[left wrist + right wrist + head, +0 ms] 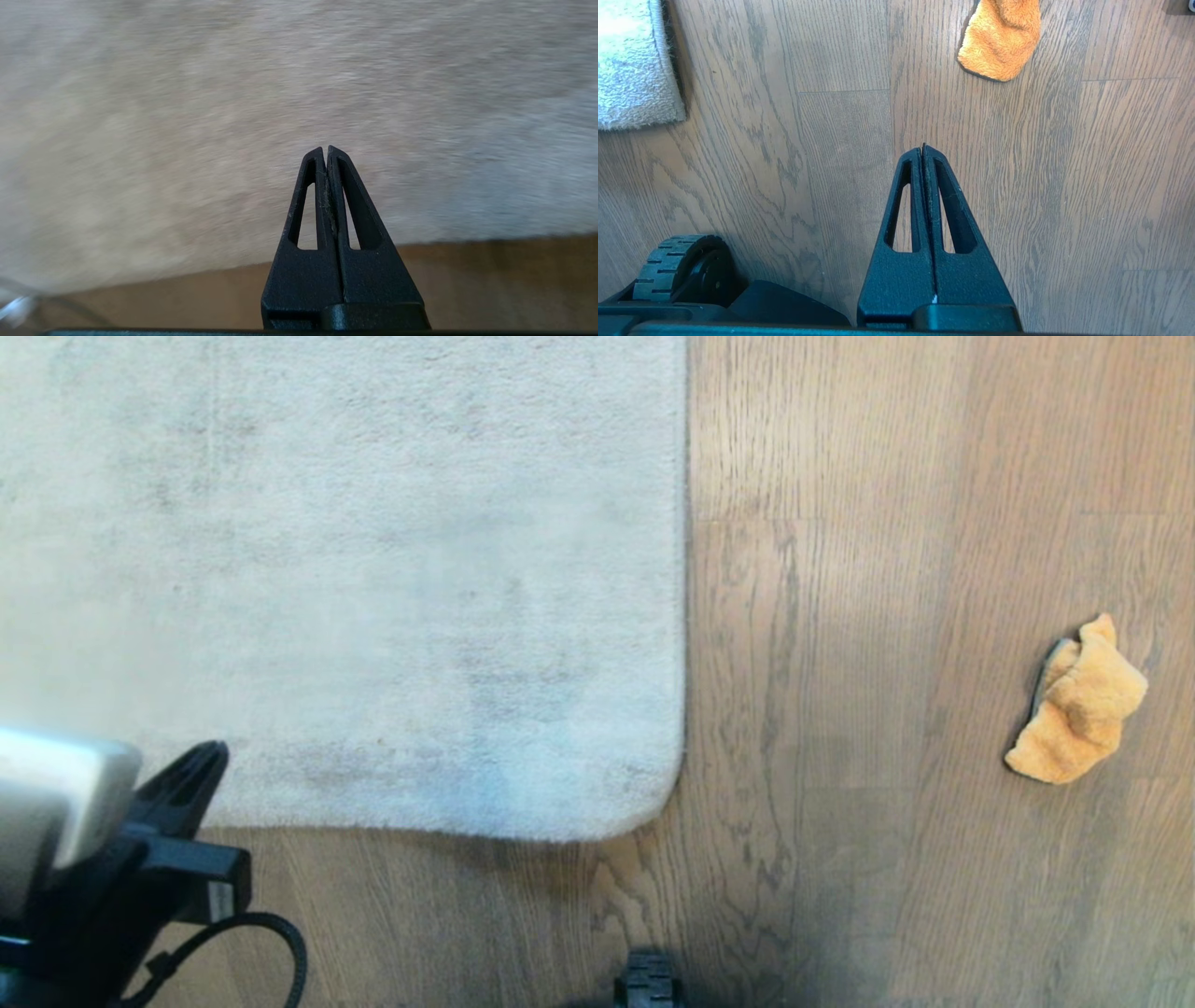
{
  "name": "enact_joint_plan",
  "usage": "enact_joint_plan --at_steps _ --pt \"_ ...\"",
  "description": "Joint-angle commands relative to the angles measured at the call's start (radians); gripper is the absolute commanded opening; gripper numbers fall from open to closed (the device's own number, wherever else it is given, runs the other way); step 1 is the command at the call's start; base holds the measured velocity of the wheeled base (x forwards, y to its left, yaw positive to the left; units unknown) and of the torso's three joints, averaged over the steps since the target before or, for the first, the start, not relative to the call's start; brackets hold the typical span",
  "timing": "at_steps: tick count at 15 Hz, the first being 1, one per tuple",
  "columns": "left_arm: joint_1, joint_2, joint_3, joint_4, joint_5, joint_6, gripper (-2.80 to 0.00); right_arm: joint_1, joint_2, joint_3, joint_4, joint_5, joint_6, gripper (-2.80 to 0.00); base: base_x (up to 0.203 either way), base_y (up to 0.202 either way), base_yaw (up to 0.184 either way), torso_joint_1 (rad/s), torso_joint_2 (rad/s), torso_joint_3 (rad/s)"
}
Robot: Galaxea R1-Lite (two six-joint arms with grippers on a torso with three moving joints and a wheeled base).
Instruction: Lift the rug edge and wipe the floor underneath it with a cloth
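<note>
The left gripper is hovering over the big grey fluffy rug, fingers pressed together (holding nothing). It should open, then pinch the near rug edge low.

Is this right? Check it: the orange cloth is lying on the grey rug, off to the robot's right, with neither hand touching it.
Not quite. The orange cloth lies on the bare wood floor, not on the grey rug; the head view shows floor between them. The rest holds: it is off to the robot's right, and neither the left hand nor the right hand touches it.
</note>
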Motion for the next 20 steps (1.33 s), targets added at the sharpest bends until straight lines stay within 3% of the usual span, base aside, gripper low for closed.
enact_joint_plan --at_steps 1,3,4,6,9,12,17,20 --pt "0.080 0.087 -0.026 0.046 -0.269 -0.090 -2.80 0.000 0.002 0.000 -0.001 -0.001 0.000 -2.80 0.000 0.000 0.000 0.000 0.00 0.000" --pt "0.127 0.119 -0.058 0.130 -0.484 -0.178 -2.80 0.000 0.002 0.000 -0.001 -0.001 0.000 -2.80 0.000 0.000 0.000 0.000 0.00 0.000" --pt "0.133 0.146 -0.073 0.164 -0.561 -0.217 -2.80 0.000 0.002 0.000 -0.001 -0.001 0.000 -2.80 0.000 0.000 0.000 0.000 0.00 0.000" --pt "0.135 0.202 -0.100 0.206 -0.643 -0.250 -2.80 0.000 0.002 0.000 -0.001 -0.001 0.000 -2.80 0.000 0.000 0.000 0.000 0.00 0.000" --pt "0.127 0.302 -0.119 0.203 -0.724 -0.273 -2.80 0.000 0.002 0.000 -0.001 -0.001 0.000 -2.80 0.000 0.000 0.000 0.000 0.00 0.000" --pt "0.083 0.427 -0.144 0.197 -0.783 -0.345 -2.80 0.000 0.002 0.000 -0.001 -0.001 0.000 -2.80 0.000 0.000 0.000 0.000 0.00 0.000" --pt "0.062 0.711 -0.288 0.173 -0.793 -0.388 -2.80 0.000 0.002 0.000 -0.001 -0.001 0.000 -2.80 0.000 0.000 0.000 0.000 0.00 0.000" --pt "0.067 0.883 -0.337 0.065 -0.788 -0.424 -2.80 0.000 0.002 0.000 -0.001 0.001 0.000 -2.80 0.000 0.000 0.000 0.000 0.00 0.000"
